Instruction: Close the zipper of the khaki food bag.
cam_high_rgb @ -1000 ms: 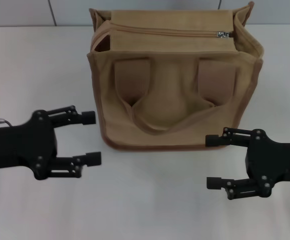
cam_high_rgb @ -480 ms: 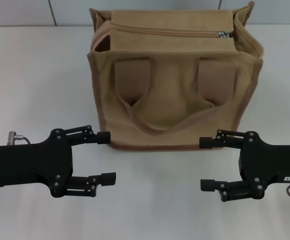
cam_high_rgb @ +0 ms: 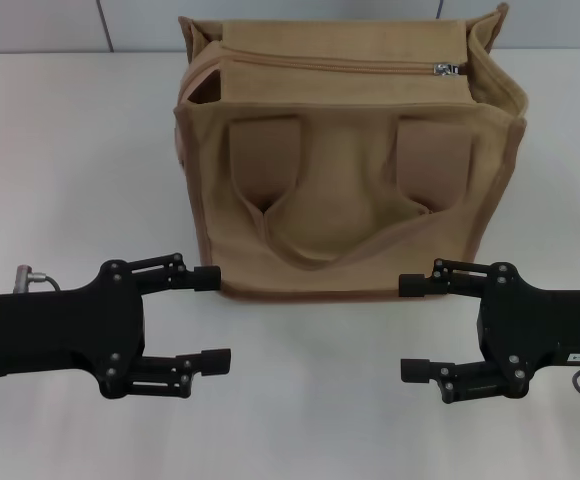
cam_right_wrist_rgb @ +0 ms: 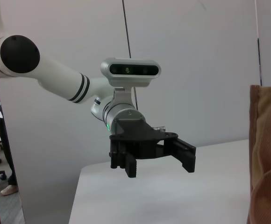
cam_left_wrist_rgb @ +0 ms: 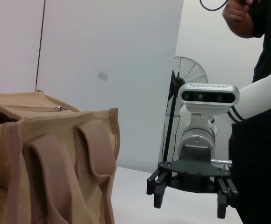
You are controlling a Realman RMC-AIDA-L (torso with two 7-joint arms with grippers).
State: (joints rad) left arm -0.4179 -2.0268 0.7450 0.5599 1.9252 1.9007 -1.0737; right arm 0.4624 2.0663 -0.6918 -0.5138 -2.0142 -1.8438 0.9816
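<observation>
So here's my view from the head cam: the khaki food bag stands upright at the back middle of the white table, handles drooping down its front face. The zipper pull sits at the end of the zipper line on my right side. The teeth look drawn together along most of the top, but there's a dark gap at the left end, and I honestly can't tell if that's an unzipped stretch or just the side gusset folding in.

That means this fits two stages: the pull parked at its open end with the run to the left end to do, or the zip already drawn to its stop. So I'm not calling the step.

Both arms are low in front of the bag, touching nothing. Left gripper has its fingers spread, the upper tip just beside the bag's lower left corner. Right gripper is spread too, empty, near the lower right corner. If the zip does need pulling, one side has to steady the fabric while the other pinches that tiny metal tab, because soft canvas will bunch.

Count: one bag, one zipper pull, two handles, two grippers.
</observation>
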